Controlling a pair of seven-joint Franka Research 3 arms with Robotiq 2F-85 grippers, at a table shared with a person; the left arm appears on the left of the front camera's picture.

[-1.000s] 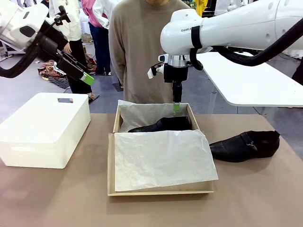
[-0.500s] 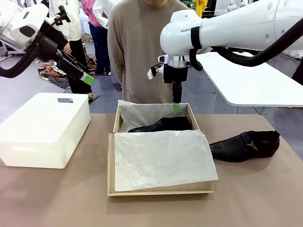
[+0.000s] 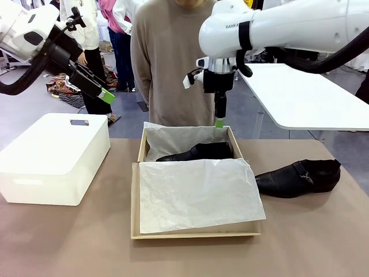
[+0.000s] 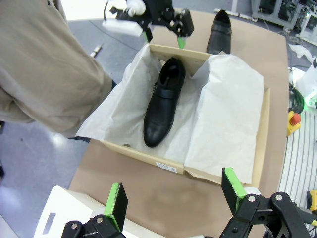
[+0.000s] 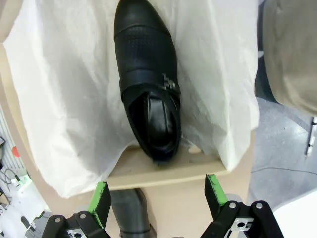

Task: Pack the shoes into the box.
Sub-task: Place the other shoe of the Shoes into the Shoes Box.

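Table carrying it all. Bin sitting at robot's L, not part of the job. Box sitting mid-table, open, w/ tissue draping over its near part.

Shoe 1 lying inside box along far wall. Long axis running L–R across table, toe pointing to robot's L, heel at R end.

Shoe 2 lying out on table at robot's R of box, near it but not touching. It's sitting on its sole, long axis also L–R, toe pointing at box, heel away.

R gripper hanging above box's far R corner, over shoe 1's heel. Fingers pointing down, jaws standing wide, holding nothing. L gripper hanging high beyond bin, well apart from both shoes, jaws also wide + empty.

Key relation: shoe 2 lying below R gripper, off to robot's R and twd robot. R arm clearly nearer; L would be reaching across box.

Judging next move: R arm going over to shoe 2, jaws straddling its narrow width, since its length is running L–R. Shoe 2 already lying parallel to shoe 1, so prob little turning needed, mostly lifting + shifting L. Loose tissue over near part could be snagging.
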